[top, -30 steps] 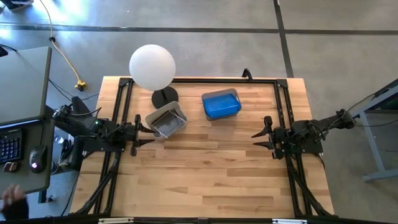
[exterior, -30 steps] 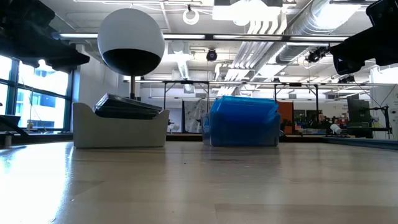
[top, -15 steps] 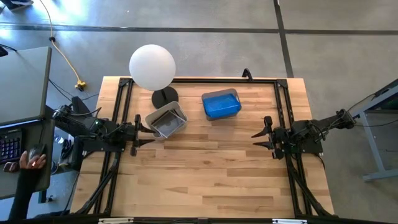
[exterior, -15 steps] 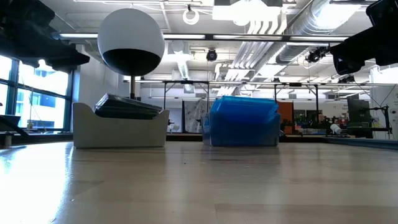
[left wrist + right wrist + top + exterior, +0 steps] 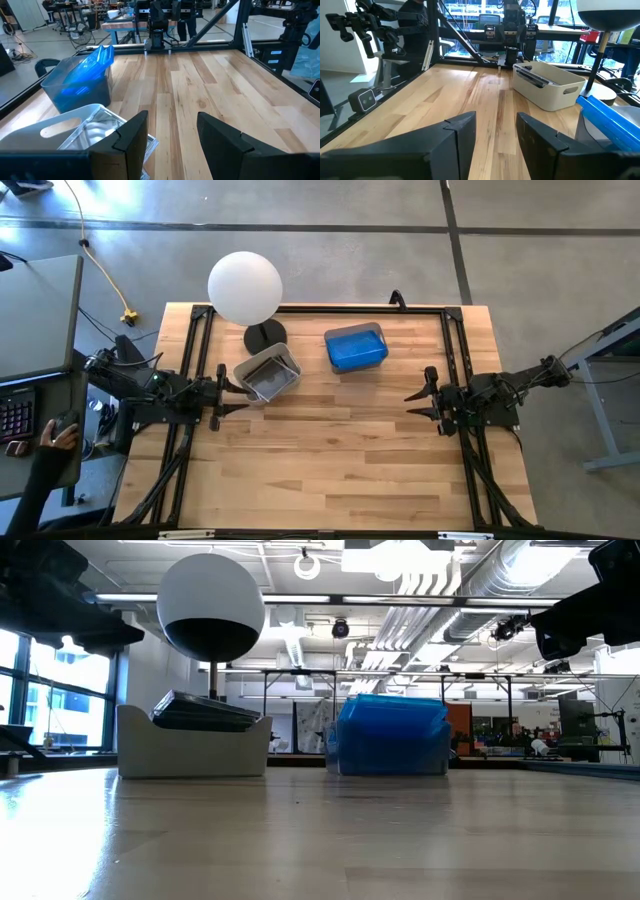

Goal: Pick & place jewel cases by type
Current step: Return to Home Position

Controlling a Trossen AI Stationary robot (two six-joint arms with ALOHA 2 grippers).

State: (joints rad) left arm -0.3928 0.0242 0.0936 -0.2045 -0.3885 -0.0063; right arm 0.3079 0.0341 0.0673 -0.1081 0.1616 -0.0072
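The blue jewel cases point(image 5: 356, 348) lie stacked in the right grey tub, sticking up above its rim in the low view point(image 5: 392, 733). The dark shiny jewel cases point(image 5: 266, 380) sit tilted in the left tub point(image 5: 205, 712), resting on its rim. My left gripper point(image 5: 232, 395) hangs open at the table's left edge, just left of that tub. My right gripper point(image 5: 418, 399) hangs open at the right edge, well clear of both tubs. Each wrist view shows its own fingers apart, the left gripper point(image 5: 172, 135) and the right gripper point(image 5: 496, 131).
A white globe lamp point(image 5: 245, 288) stands on its dark base behind the left tub. Bare wood point(image 5: 330, 450) spreads over the middle and near half of the table. A person's hand point(image 5: 57, 435) rests on a mouse at the desk left of the table.
Both arms and both tubs have kept still. Only the person's hand at the desk beyond the table's left edge has moved, from the desk's near corner up onto the mouse.
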